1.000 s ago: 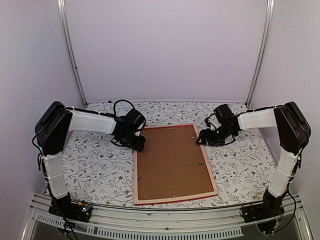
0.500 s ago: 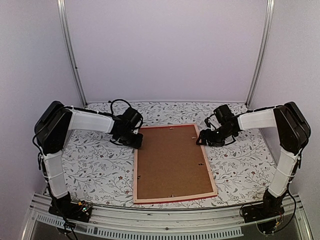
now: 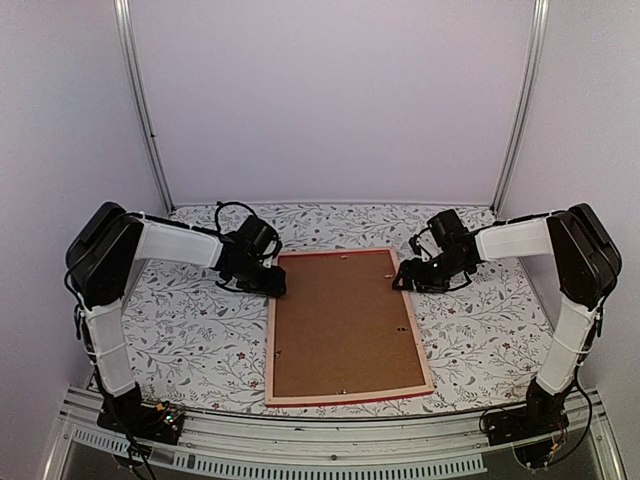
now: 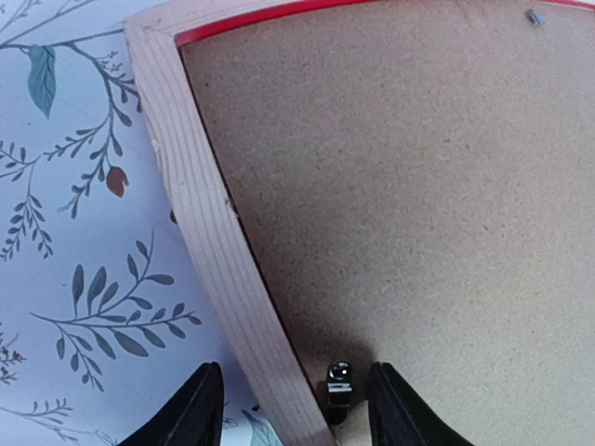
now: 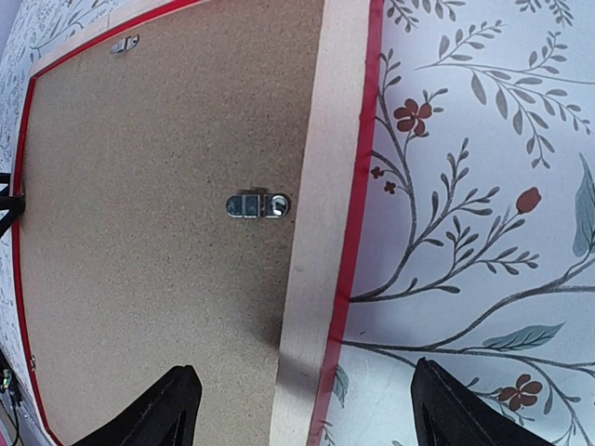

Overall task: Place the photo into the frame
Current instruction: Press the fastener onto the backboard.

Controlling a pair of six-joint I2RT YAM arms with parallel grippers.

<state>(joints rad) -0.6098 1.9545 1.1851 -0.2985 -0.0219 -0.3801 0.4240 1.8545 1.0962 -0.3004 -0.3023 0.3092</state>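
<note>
Left pincer (image 4: 294, 413): open, frame (image 4: 200, 232) rail and tab (image 4: 338, 379) between its fingers
Right pincer (image 5: 307, 409): open wide (nothing held)
Risk: finger slips off tab, shoving frame

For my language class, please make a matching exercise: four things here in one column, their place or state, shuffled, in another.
1. pale wooden rectangular frame with red edge
2. brown fibreboard backing board
3. small silver metal clip
4. left gripper

A. open, astride the frame's left rail
B. face down on the floral cloth
C. on the board beside the right rail
D. inside the frame's back

Pairs: 1-B, 2-D, 3-C, 4-A
</note>
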